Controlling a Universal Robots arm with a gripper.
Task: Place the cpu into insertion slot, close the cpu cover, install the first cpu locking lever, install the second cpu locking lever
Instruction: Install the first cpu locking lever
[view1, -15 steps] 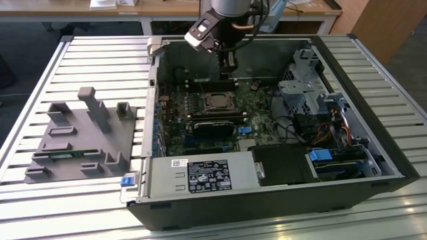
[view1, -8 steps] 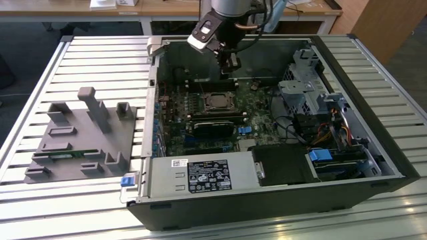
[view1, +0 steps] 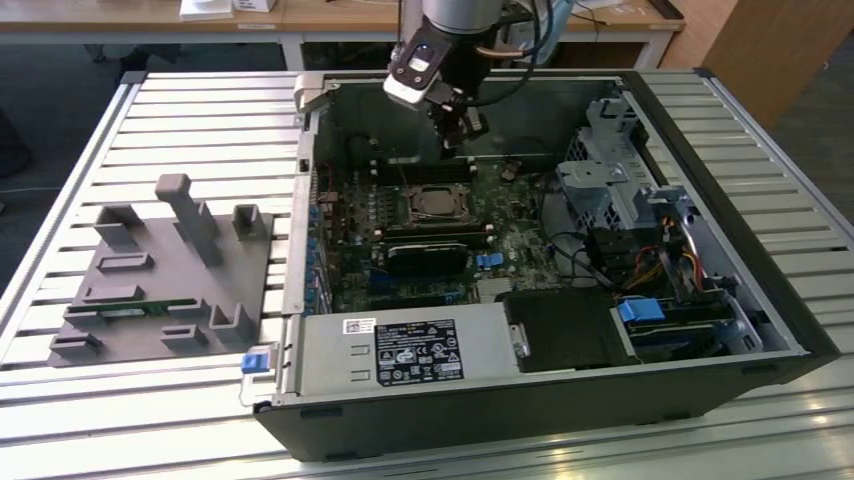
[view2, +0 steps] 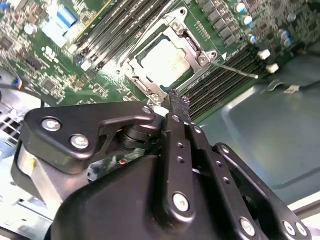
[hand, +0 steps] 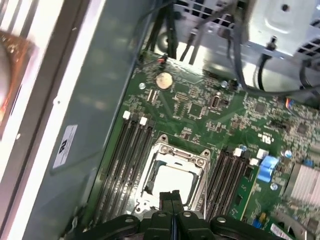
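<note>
So the gripper (view1: 458, 125) is hung over the far part of the open computer case (view1: 787, 330), just inside its far wall and up above the motherboard (view1: 527, 250). In both wrist views its fingers (view2: 176, 107) are pressed flat together with nothing pinched between them (hand: 172, 196).

The cpu (view2: 165, 61) is already seated in the insertion slot (view1: 411, 205), roughly mid-board and a bit nearer than the gripper. The cpu cover (hand: 180, 156) is laid down around it, and the silver top is seen through the window.

One thin locking lever (view2: 235, 70) is stuck out past a corner of the socket, over the memory slots (hand: 132, 150). It's not latched.

A grey fixture block (view1: 160, 270) is parked on the slatted table (view1: 200, 110) at the exterior view's left.
</note>
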